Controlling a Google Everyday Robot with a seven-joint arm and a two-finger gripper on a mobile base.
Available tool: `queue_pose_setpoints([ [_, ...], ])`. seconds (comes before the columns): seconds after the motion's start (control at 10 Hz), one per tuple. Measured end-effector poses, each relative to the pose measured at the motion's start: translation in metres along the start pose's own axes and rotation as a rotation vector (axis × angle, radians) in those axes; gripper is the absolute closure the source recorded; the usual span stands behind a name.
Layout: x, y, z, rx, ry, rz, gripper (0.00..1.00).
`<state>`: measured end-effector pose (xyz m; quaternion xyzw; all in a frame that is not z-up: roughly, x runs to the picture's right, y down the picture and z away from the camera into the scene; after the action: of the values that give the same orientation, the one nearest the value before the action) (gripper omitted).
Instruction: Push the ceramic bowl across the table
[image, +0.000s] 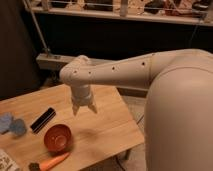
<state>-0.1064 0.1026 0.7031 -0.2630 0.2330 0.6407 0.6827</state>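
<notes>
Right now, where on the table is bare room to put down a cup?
The widest bare patch is the right part of the table, from the ceramic bowl to the right edge; the open gripper hangs above it. The far strip behind the black bar is bare too. The front left is crowded: bowl, carrot, blue-grey pieces.
</notes>
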Motion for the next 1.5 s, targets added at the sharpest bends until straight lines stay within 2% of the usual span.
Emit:
queue_pose_setpoints([
  [0.3, 0.0, 0.0, 0.0, 0.001, 0.0, -0.001, 0.35],
  [0.5, -0.001, 0.008, -0.005, 0.011, -0.015, -0.034, 0.35],
  [0.8, 0.011, 0.073, -0.009, 0.024, -0.018, -0.189, 0.35],
  [1.2, 0.047, 0.167, 0.013, 0.038, 0.061, -0.389, 0.35],
  [1.4, 0.064, 0.204, 0.024, 0.022, 0.103, -0.472, 0.37],
  [1.5, 0.07, 0.223, 0.028, -0.01, 0.119, -0.504, 0.45],
])
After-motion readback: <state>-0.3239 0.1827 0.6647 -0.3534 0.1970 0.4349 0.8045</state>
